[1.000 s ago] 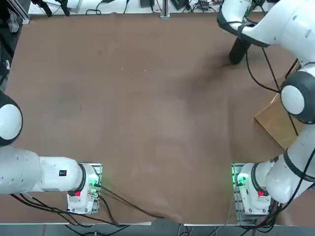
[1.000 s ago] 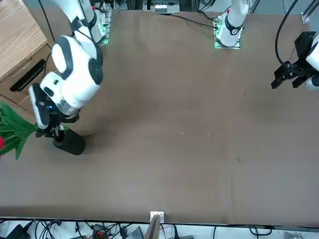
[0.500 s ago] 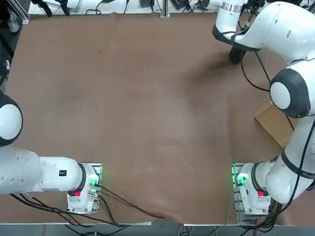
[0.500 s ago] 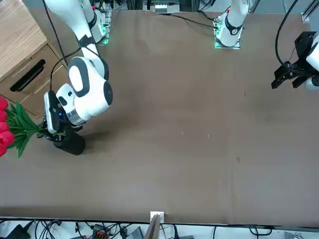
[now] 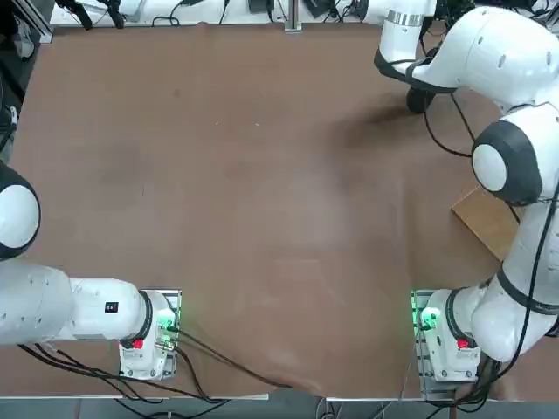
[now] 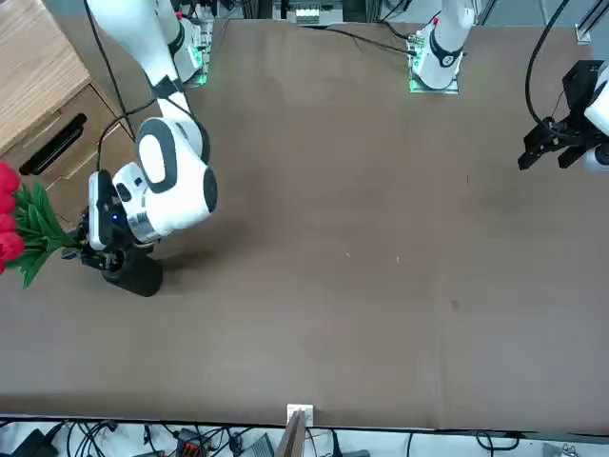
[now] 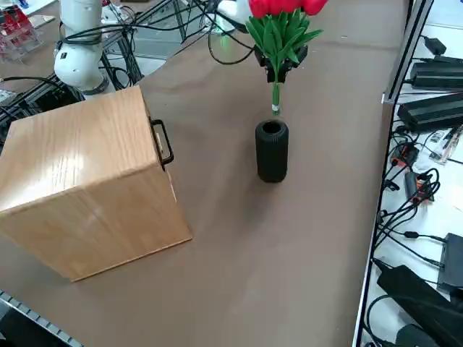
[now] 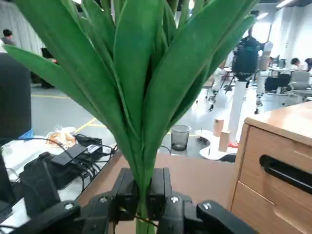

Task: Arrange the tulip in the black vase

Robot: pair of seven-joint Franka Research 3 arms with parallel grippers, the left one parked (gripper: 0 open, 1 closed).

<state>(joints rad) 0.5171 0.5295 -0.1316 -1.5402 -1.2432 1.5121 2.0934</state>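
Note:
The tulip (image 7: 278, 29) hangs upright, red blooms on top, green leaves (image 8: 141, 97) fanned out below them. My right gripper (image 7: 282, 69) is shut on its thin stem just under the leaves, and the wrist view shows the fingers (image 8: 124, 192) pressed against the stem. The stem's lower end (image 7: 275, 108) points down a short way above the round mouth of the black vase (image 7: 272, 150). That vase stands upright on the brown table near the far right corner. In the front view the tulip (image 6: 24, 228) sticks out beside the vase (image 6: 133, 274). From overhead the arm hides most of the vase (image 5: 417, 99).
A wooden box (image 7: 87, 188) with a black handle stands on the table close to the vase, on the robot's side of it. Cables and power bricks (image 7: 434, 108) lie beyond the table's far edge. The brown table mat (image 5: 262, 192) stretches left of the vase.
The right wrist has swung round over the vase and the tulip has tipped more upright. The gripper stays shut on the stem. The vase has not moved.

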